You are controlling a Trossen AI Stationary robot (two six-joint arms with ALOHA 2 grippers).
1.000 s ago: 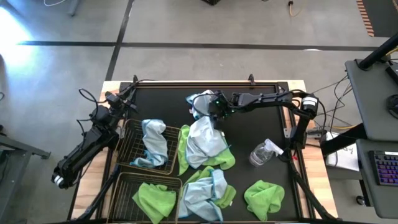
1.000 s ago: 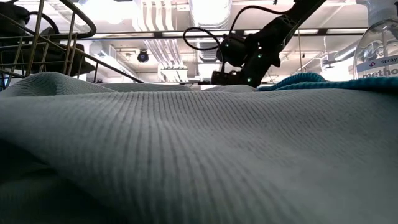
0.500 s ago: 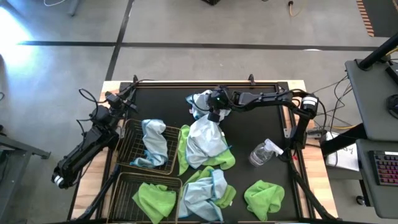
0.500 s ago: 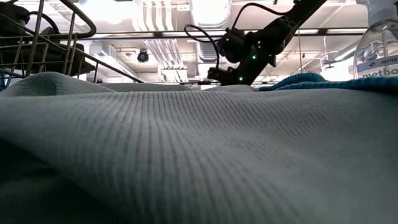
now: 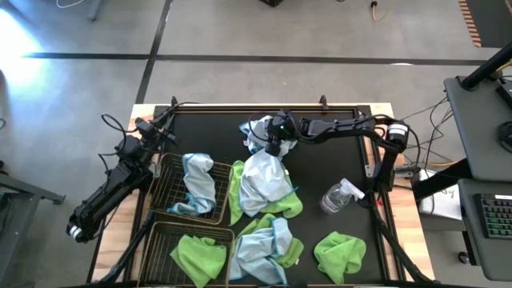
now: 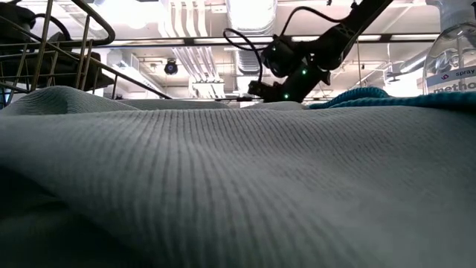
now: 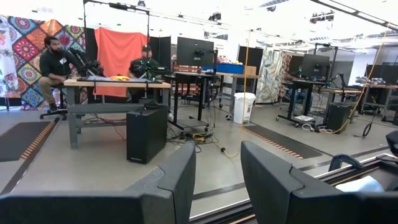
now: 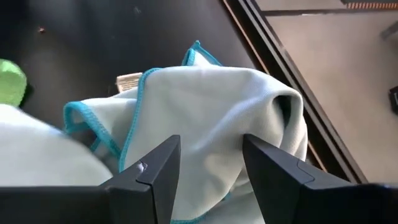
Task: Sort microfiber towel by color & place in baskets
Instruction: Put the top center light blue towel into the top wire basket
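I have the right gripper (image 5: 273, 146) stretched out over the far middle of the black tabletop (image 5: 208, 128), hanging just above a crumpled pale blue-white towel (image 5: 258, 132). From the right wrist camera its two dark, blunt fingers (image 8: 149, 171) stand spread, with that soft cloth (image 8: 205, 106) bunched between and beyond them; I can see its teal stitched hem and a small sewn label, but I can't be sure whether the tips touch the fabric.

Just nearer lies a bigger heap: another pale towel (image 5: 262, 182) draped over a lime green one (image 5: 286, 205), then a mixed blue and green pile (image 5: 268, 244) at the near edge, and a lone green towel (image 5: 339, 254) to its right. A clear plastic spray bottle (image 5: 339, 196) stands upright by the right arm's base.

The two bronze wire-mesh baskets sit side by side on the left: the farther basket (image 5: 164, 189) holds a pale towel (image 5: 196, 182), the nearer basket (image 5: 160, 248) a green one (image 5: 198, 256).

The left gripper (image 7: 217, 180) waits off the table's left edge, fingers apart, holding nothing. In the low view, ribbed cloth (image 6: 223, 186) fills the foreground.
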